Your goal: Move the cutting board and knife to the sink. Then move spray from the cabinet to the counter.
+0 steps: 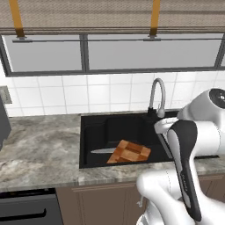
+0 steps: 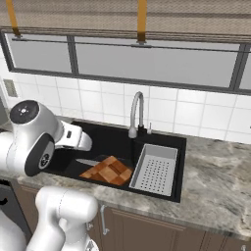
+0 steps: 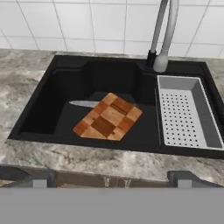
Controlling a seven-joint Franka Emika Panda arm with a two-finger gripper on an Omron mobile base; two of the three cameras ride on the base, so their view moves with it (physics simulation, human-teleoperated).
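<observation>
Since the board (image 3: 108, 122) and knife (image 3: 84, 104) already lie in the sink (image 3: 65, 78), we judge step one done. Our end effector (image 3: 112, 177) hangs wide, empty, in front of the counter (image 3: 26, 78). Next: cabinet, spray.

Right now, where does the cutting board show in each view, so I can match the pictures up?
Left base view: the cutting board lies in the sink, lower centre.
Right base view: the board is left of centre, beside the grey tray.
Hand view: the board sits mid-picture on the basin floor.
Shared landmark: the chrome faucet, behind and to the right of the board.
</observation>
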